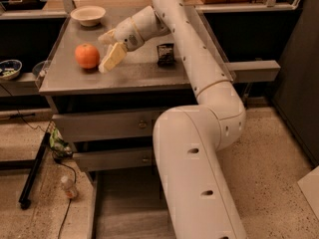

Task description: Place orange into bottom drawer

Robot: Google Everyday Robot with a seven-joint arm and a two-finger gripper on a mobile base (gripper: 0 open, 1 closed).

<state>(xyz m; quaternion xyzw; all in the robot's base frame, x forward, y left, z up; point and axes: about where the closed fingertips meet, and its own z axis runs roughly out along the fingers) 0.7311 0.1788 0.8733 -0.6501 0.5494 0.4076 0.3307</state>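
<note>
Matte, round, probably firm, the orange may roll; the claw, jaws apart just beside it, should span its middle.

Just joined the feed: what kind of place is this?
Probably an office kitchenette or break area: a grey counter with drawers holds an orange, bowl and snack packet. The tool hovers open beside the orange.

speckled floor, grey table
</note>
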